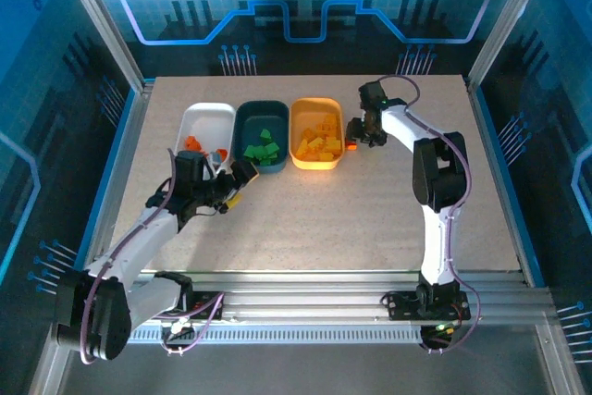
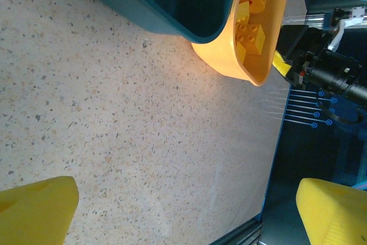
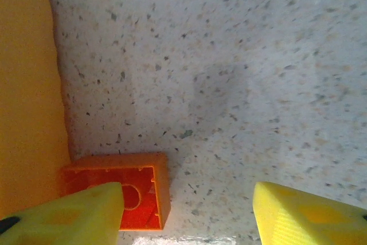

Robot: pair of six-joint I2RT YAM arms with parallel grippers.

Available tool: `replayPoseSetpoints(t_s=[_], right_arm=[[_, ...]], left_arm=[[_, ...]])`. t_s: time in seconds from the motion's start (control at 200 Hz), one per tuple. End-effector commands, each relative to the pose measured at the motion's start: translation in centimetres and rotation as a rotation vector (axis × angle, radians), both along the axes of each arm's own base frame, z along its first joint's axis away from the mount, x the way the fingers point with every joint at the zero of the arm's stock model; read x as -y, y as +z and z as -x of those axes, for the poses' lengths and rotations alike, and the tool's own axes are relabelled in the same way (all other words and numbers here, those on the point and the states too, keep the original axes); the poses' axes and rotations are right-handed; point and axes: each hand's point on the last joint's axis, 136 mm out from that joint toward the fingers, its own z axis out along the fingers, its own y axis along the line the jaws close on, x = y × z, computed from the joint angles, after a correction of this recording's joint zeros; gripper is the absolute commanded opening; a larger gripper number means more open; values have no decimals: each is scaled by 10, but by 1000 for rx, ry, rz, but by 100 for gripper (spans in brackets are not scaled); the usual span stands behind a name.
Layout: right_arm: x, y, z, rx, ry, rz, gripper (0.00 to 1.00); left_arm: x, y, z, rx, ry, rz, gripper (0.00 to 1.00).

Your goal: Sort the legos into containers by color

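Three containers stand in a row: white (image 1: 208, 117), dark teal (image 1: 262, 117) and orange (image 1: 317, 108). Red-orange legos (image 1: 196, 145) lie in the white one, green legos (image 1: 264, 149) in the teal, yellow legos (image 1: 317, 143) in the orange. One red-orange lego (image 3: 160, 182) lies upside down on the table against the orange container's wall (image 3: 23, 113). My right gripper (image 3: 186, 205) hangs open over it, its left finger (image 3: 74, 216) overlapping the brick. My left gripper (image 2: 183, 210) stands open over bare table near the teal container (image 2: 172, 21) and holds nothing.
The table (image 1: 370, 219) is speckled beige with a raised blue-lit frame around it. The left wrist view looks past the orange container (image 2: 229, 55) to the table's edge (image 2: 275, 159) and the right arm's black wrist (image 2: 332, 73).
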Motion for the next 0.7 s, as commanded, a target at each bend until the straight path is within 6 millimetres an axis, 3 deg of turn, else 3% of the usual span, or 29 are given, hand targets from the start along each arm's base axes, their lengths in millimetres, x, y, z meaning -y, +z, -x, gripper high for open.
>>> replayPoseSetpoints(t_s=[0.0,0.205,0.48,0.58,0.695], right_arm=[[1,3,-2,-19,15,-13,62],[31,-6,9,-71,-52,72,61],[69,19,25,-33,-106,112,60],[53,36,23,22,-65,43,60],[8,44,16,44,35,-81,62]], left_arm=[[1,14,-10,50,-1,-19,99],[1,12,-10,48,-8,-26,99],[1,6,-6,44,-15,-22,99],[2,5,-5,45,-15,-22,99],[1,4,-5,46,-8,-19,99]])
